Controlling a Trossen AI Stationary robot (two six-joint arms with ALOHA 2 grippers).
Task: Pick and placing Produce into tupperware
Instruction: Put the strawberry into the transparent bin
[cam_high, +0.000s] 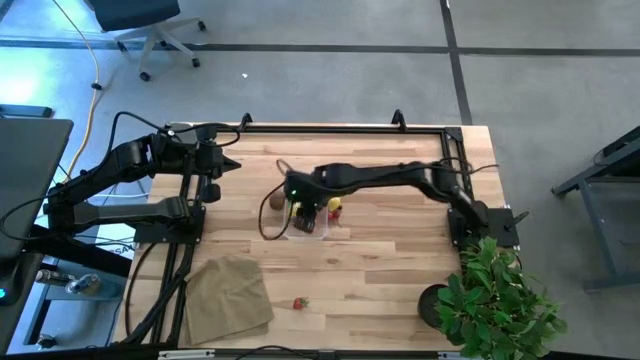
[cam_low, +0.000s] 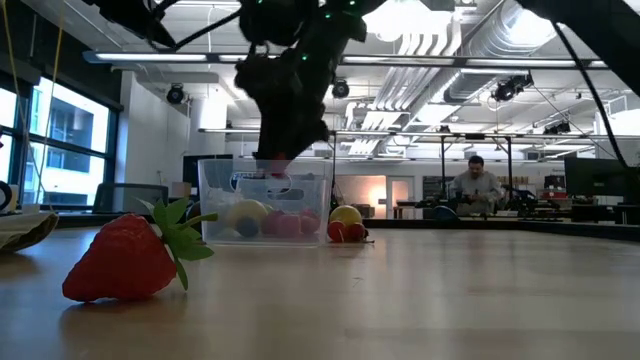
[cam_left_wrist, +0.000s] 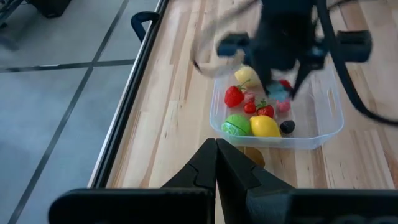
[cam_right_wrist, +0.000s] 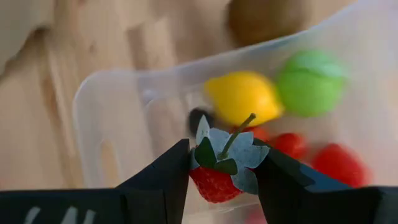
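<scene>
Right wrist view: right end effector (cam_right_wrist: 221, 163) grasping a strawberry (cam_right_wrist: 219, 174) over the tupperware (cam_right_wrist: 112, 124); next, release it inside.

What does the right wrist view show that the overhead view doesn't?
Only the right wrist view shows the right gripper clamped on a red toy strawberry with green leaves, above a yellow lemon and green ball. Only the high view shows the left gripper shut and waiting apart, a loose strawberry, the tan cloth and potted plant. Both show the clear plastic tub and brown kiwi.
</scene>
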